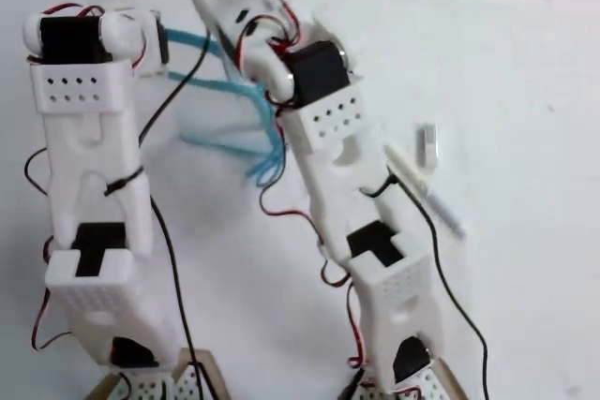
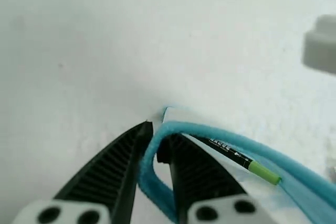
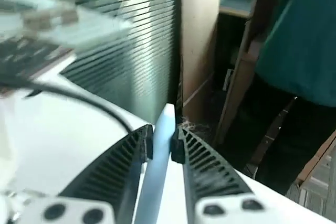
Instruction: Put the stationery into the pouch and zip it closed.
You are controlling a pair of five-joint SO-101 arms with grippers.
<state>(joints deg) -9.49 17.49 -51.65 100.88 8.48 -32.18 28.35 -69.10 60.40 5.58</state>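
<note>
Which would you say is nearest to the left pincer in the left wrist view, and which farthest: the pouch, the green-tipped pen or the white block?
1. The pouch, its blue edge clamped in the left pincer.
2. The green-tipped pen, inside the pouch, just past the pincer.
3. The white block, much farther off across the table.
</note>
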